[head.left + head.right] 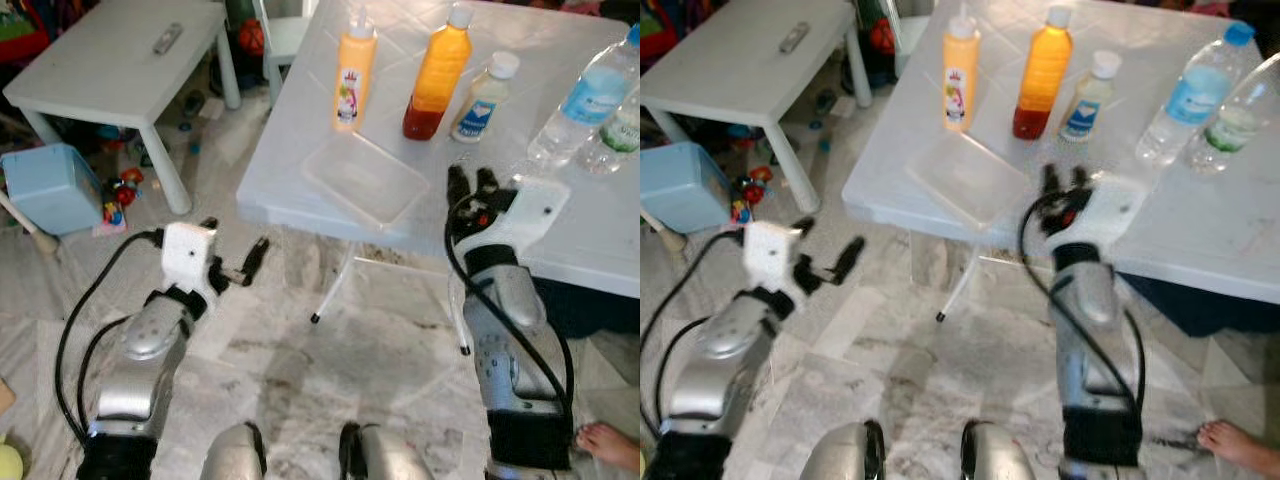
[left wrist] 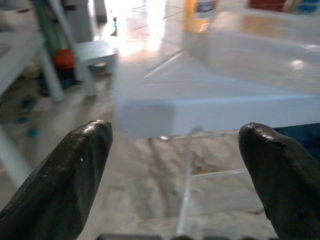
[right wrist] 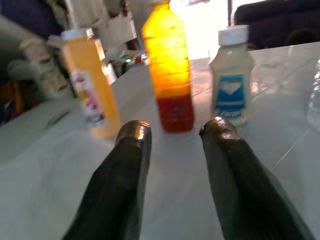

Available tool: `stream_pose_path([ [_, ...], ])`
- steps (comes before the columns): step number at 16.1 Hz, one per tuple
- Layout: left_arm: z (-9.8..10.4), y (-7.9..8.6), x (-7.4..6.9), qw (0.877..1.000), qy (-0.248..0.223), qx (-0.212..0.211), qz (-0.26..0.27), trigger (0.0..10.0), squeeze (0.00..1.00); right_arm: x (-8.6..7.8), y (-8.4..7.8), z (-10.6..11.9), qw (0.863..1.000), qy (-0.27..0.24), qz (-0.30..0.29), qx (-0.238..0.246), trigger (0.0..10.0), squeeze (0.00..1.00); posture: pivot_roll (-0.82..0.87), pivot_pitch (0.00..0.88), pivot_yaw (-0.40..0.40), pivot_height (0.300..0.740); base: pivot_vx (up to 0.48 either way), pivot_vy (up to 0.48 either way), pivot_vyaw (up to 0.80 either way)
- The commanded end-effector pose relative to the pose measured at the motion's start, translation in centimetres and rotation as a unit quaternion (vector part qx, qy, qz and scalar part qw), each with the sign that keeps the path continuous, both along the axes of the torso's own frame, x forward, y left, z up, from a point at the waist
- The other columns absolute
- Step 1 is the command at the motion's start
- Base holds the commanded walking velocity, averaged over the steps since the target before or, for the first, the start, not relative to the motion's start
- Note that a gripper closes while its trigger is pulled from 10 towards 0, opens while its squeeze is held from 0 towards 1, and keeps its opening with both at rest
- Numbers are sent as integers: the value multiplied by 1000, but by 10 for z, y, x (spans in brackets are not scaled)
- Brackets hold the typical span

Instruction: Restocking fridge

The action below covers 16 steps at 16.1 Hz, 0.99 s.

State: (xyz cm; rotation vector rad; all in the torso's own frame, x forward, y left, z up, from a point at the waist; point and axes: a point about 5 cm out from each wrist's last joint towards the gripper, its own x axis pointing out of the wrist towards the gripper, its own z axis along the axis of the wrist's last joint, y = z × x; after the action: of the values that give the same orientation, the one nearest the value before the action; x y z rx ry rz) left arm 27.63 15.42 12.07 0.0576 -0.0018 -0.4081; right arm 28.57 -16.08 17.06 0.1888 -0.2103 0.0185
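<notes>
The orange juice bottle (image 3: pixel 167 65) is standing upright on the worktop (image 1: pixel 330 110), straight ahead of the right tool (image 3: pixel 172 131), whose fingers are parted and holding nothing. The left tool (image 1: pixel 240 268), spread wide and empty, is hanging farther off beside the worktop edge.

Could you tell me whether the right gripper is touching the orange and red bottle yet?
Apart. In the right wrist view, bare tabletop lies between the right gripper and the orange and red bottle.
</notes>
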Motion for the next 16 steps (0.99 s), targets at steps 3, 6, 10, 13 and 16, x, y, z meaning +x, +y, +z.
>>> stream_pose_path([
  [3,-3,0,0,1000,10,2,-2,10000,0,-23,10,-12,999,13,34,-34,10000,1000,-24,101,-28,740,0,0,0],
  [6,-4,0,0,1000,9,10,-5,10000,0,-29,28,-31,991,58,114,-48,10000,1000,-26,95,-31,740,0,0,0],
  [10,-3,-2,2,1000,5,12,-4,10000,0,-27,47,-47,975,101,195,-31,10000,1000,-22,93,-36,740,0,0,0],
  [13,-2,-3,1,1000,1,17,-5,10000,0,-23,57,-57,962,127,240,-37,10000,1000,-9,97,-43,740,0,0,0],
  [16,-2,-1,1,1000,-1,19,-2,10000,0,-18,56,-61,961,137,239,-27,10000,1000,-7,101,-45,740,0,0,0],
])
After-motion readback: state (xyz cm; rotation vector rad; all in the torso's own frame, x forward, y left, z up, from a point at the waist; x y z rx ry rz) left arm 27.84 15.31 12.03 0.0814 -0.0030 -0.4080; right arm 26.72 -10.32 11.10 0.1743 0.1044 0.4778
